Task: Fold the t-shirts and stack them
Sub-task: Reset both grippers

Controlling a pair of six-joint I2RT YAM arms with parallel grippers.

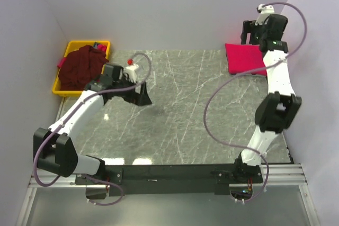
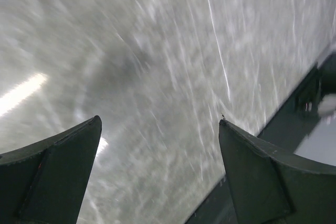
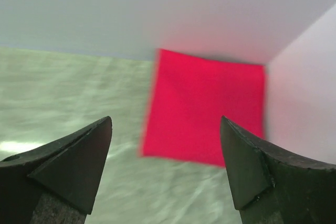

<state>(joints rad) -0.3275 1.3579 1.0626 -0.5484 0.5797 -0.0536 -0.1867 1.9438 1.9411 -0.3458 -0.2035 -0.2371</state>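
With our left tool (image 2: 160, 123) and right tool (image 3: 165, 121) both apart, we should pinch the soft, floppy dark red shirt (image 1: 80, 68) at a top fold.

Grey veined table (image 1: 180, 109) gleams, polished and glossy. Red t-shirt (image 1: 244, 58), far right, is smooth matt cloth. Maroon t-shirt (image 1: 79, 67) is rumpled cloth in a yellow plastic bin (image 1: 79, 44).

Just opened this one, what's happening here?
Two robot arms are working through t-shirts. A folded red t-shirt lies at the far right corner of the table, with the right gripper raised near it, jaws open and empty. The left gripper hangs over the left half, jaws open too. A maroon t-shirt sits unfolded in the yellow bin.
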